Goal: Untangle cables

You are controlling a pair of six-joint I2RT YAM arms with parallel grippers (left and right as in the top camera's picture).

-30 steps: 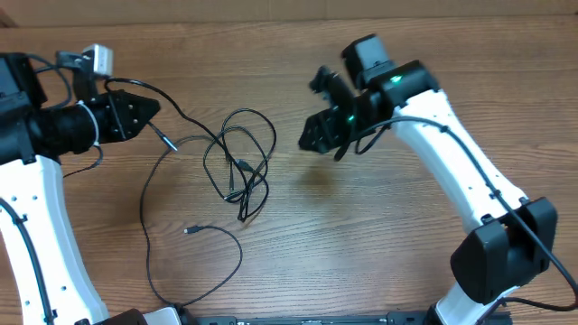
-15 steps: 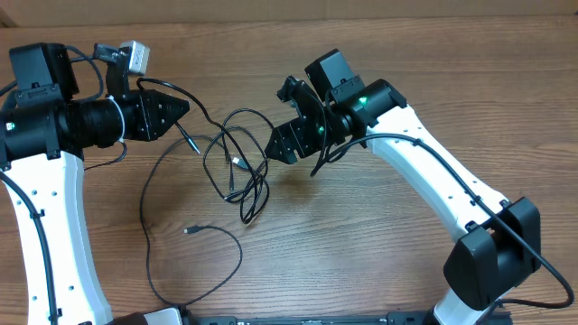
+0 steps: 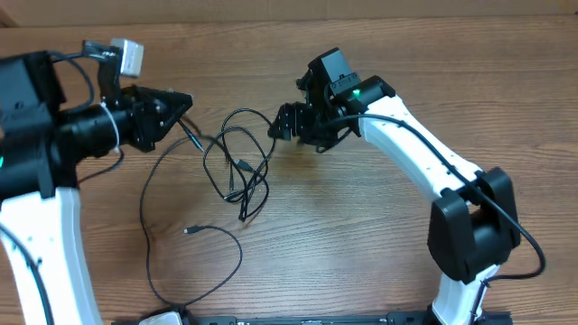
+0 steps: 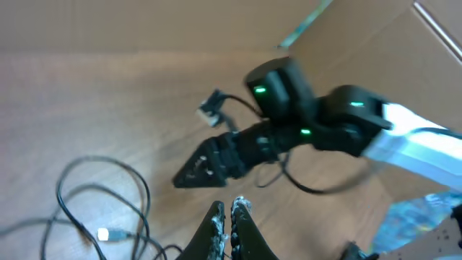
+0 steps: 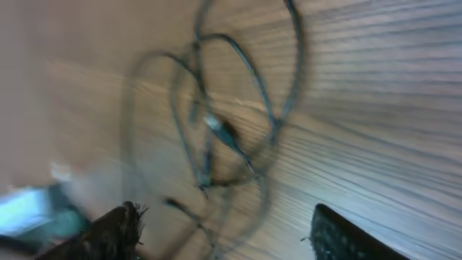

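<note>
The cables [image 3: 239, 164] are thin black cords looped in a tangle at the table's middle, with a silvery plug [image 3: 242, 165] inside it. One long strand [image 3: 144, 217] curves towards the front edge, and a loose plug end [image 3: 190, 232] lies apart. My left gripper [image 3: 187, 101] is shut, just left of the tangle. A strand runs right by its tip; whether it is pinched does not show. In the left wrist view the shut fingertips [image 4: 231, 208] are to the right of the loops [image 4: 94, 209]. My right gripper [image 3: 278, 126] hovers at the tangle's right edge. Its open fingers [image 5: 115, 231] frame the blurred loops [image 5: 224, 137].
The wooden table [image 3: 361, 253] ends at a cardboard wall [image 3: 271, 9] behind. The white right arm [image 3: 406, 144] reaches in from the front right and the left arm [image 3: 45, 235] from the front left. A bluish packet [image 4: 422, 217] shows at the left wrist view's right edge.
The right gripper swung left to the tangle's right edge and turned. The left gripper shifted right towards the tangle, staying shut. The loops on the table barely moved.
</note>
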